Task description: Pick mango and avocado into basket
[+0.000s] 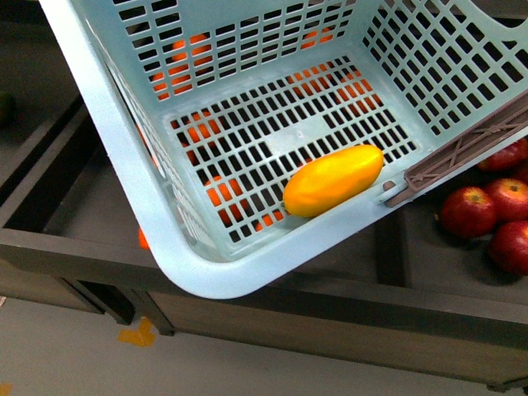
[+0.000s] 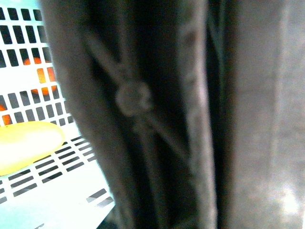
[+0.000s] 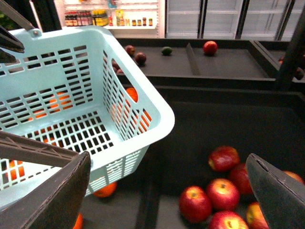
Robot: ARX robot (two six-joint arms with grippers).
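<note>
Front view, item one: the mango point(image 1: 334, 179), yellow going orange, lies on its side on the slotted floor of the basket point(image 1: 206, 272), against the near wall and close to the corner where the brown ribbed handle point(image 1: 462, 153) meets the rim. I log the basket as light teal and tilted. Oranges point(image 1: 202, 124) show through its slots from underneath.

Item two, right wrist view: the avocado point(image 3: 166, 50), a small dark green oval, sits on the far dark display shelf, well apart from the basket. Dark red fruit point(image 3: 140, 58) lies near it, and one red apple point(image 3: 210, 47) sits in the next compartment over.

Item three, the right gripper point(image 3: 167, 157): its two fingers are spread wide with nothing between them. It hangs over the dark bin beside the basket's corner, with a cluster of red apples point(image 3: 224, 191) below.

Item four, the left gripper: its wrist view is filled by a blurred brown ribbed surface very close to the lens. I see only a strip of basket floor point(image 2: 57, 181) and one end of the mango point(image 2: 26, 145) at the edge. I cannot tell how its claw stands or what it has hold of.

Surroundings: red apples point(image 1: 470, 210) in the bin right of the basket and grey floor point(image 1: 330, 371) below the display. Shelves of bottles point(image 3: 93, 18) stand far behind.
</note>
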